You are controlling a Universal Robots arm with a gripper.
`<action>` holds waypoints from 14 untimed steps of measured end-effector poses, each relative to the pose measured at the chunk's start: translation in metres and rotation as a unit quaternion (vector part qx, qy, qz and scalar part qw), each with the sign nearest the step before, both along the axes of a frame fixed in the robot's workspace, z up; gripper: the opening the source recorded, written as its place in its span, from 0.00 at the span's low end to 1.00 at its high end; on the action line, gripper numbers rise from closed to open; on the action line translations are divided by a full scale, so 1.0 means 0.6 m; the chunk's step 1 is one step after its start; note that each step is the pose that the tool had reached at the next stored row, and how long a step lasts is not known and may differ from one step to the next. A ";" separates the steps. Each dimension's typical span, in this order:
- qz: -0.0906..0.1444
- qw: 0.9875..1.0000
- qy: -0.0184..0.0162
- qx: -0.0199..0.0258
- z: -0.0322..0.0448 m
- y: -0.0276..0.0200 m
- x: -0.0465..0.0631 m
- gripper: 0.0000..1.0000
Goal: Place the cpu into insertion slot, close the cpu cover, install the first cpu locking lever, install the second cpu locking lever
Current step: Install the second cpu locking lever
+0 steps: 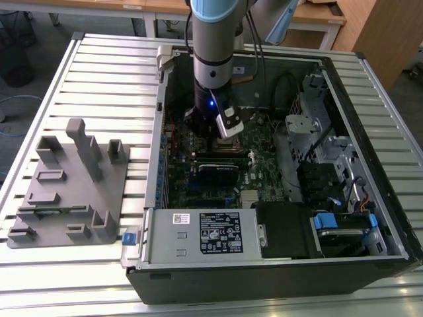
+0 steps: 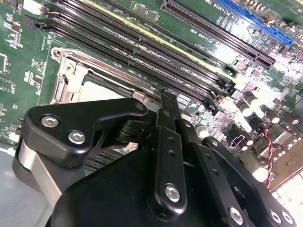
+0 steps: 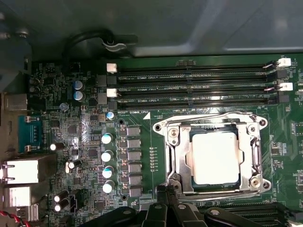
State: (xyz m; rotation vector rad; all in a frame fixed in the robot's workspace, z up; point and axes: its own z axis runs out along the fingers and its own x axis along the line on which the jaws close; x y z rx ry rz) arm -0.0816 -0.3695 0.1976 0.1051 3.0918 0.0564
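Observation:
In the first wrist view the cpu (image 3: 215, 158) lies flat in the insertion slot (image 3: 215, 130), its pale silver top facing up. The cpu cover (image 3: 177, 156), a silver frame, is down around it. A thin lever wire (image 3: 208, 116) runs along the socket edge beside the memory slots. My gripper (image 3: 169, 191) hovers just off the opposite socket edge, fingers together with nothing between them. In the second wrist view the gripper (image 2: 168, 97) points at the cover frame (image 2: 71, 78). In the exterior view the gripper (image 1: 213, 135) is low inside the open computer case (image 1: 370, 99).
Long black memory slots (image 3: 189, 87) lie beside the socket, and a row of capacitors (image 3: 108, 161) stands close by. In the exterior view, a black ribbed card (image 1: 218, 173), the power supply box (image 1: 198, 234) and a drive cage (image 1: 310, 132) crowd the case. A grey fixture (image 1: 66, 185) sits at the exterior view's left.

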 end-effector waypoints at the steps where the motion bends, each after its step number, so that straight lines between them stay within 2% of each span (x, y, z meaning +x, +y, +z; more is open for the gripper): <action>1: 0.000 1.000 0.000 0.000 0.000 0.0000 -0.001 0.11; 14: 0.000 1.000 0.000 0.000 -0.005 0.0001 -0.006 0.11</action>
